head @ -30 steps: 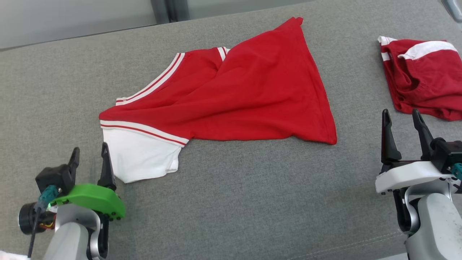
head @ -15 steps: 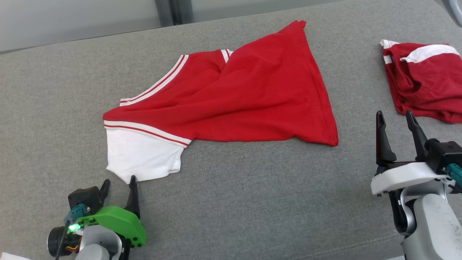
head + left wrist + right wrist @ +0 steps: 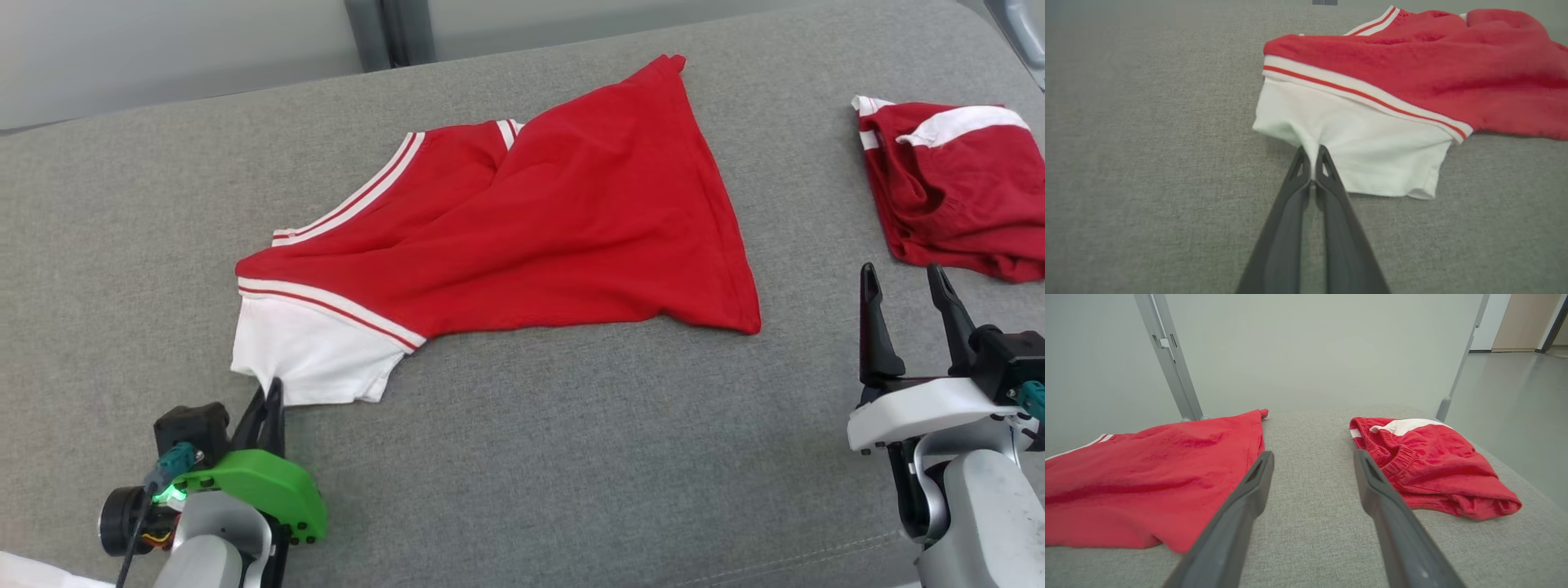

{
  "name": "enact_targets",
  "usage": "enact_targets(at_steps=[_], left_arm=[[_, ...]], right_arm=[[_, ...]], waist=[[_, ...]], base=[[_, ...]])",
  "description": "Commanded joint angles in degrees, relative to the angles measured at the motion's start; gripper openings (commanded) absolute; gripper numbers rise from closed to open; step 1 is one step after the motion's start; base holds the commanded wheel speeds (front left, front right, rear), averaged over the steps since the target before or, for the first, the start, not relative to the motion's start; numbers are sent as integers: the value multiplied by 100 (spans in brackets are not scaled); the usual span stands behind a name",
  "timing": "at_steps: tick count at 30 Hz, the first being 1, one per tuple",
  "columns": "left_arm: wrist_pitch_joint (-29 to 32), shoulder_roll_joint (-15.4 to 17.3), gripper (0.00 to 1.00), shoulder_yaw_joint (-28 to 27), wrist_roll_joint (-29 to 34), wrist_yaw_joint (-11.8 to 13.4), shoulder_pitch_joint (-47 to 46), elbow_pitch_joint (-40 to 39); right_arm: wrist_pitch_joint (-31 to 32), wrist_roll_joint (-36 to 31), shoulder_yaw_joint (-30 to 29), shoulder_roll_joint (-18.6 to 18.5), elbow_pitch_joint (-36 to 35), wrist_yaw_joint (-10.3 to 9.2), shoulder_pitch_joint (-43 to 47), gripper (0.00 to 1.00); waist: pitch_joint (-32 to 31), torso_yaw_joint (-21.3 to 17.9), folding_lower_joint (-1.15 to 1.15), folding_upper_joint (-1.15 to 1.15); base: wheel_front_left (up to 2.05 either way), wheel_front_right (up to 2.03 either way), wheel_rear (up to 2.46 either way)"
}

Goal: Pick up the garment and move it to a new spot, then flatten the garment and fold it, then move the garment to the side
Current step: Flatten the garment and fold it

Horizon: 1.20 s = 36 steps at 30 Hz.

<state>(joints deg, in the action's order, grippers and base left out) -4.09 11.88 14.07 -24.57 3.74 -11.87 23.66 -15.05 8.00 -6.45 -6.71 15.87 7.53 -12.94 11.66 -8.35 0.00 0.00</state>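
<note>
I judge the task partway done: the garment point(image 3: 531, 220) lies largely spread mid-frame on the table point(image 3: 571, 457), not yet flat, so more flattening, folding and moving aside remain. My left gripper point(image 3: 272, 388) pinches its white sleeve point(image 3: 310, 359) at lower left; 0.5 s earlier it stood open just short. My right gripper point(image 3: 901, 273) gapes, holding nothing.

The garment point(image 3: 1412, 61) (left wrist view) runs off-frame.

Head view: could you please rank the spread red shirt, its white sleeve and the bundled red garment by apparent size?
1. spread red shirt, clearly largest.
2. bundled red garment, partly cut by the right edge.
3. white sleeve, somewhat smaller, though nearer the camera.
</note>
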Motion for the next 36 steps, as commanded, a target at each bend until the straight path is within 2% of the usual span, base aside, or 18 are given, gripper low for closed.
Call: enact_targets(at_steps=[1, 8, 11, 15, 16, 17, 18, 23, 30, 36], left_arm=[[44, 122, 0, -33, 46, 79, 170, -113], [514, 479, 0, -235, 113, 594, 888, -1108], [719, 484, 0, -313, 31, 810, 1190, -1442], [806, 426, 0, -355, -64, 907, 1401, -1546], [782, 416, 36, -347, -64, 923, 1430, -1544], [734, 393, 84, -342, -52, 945, 1446, -1550], [692, 366, 100, -337, -43, 959, 1447, -1562], [368, 263, 100, -288, 27, 988, 1383, -1715], [-118, 287, 100, -424, 66, 1013, 1279, -1925], [-442, 258, 100, -447, 13, 926, 1332, -1989]], right_arm=[[-16, 6, -19, 7, -20, -8, 89, 100], [-16, -44, -22, 52, -21, -8, 122, 100], [-16, -53, -3, 68, -3, -8, 107, 100], [-16, -49, 10, 82, 23, -8, 62, 100], [-16, -48, 12, 79, 30, -8, 55, 100], [-16, -46, 10, 70, 35, -8, 51, 100], [-16, -43, 1, 63, 36, -8, 48, 100], [-16, -52, -89, 39, 8, -8, 84, 100], [-16, -95, -127, 85, -145, -8, 126, 100], [-15, -84, -51, 150, -385, -8, 252, 100]], waist=[[-34, 82, 0, 0], [-58, 273, 0, 0], [-41, 313, 0, 0], [-24, 336, 0, 0], [-25, 340, 0, 0], [-27, 346, 0, 0], [-30, 351, 0, 0], [-86, 395, 0, 0], [-230, 436, 0, 0], [-450, 459, 0, 0]], base=[[0, 0, 0], [0, 0, 0], [0, 0, 0], [0, 0, 0], [0, 0, 0], [0, 0, 0], [0, 0, 0], [0, 0, 0], [0, 0, 0], [0, 0, 0]])
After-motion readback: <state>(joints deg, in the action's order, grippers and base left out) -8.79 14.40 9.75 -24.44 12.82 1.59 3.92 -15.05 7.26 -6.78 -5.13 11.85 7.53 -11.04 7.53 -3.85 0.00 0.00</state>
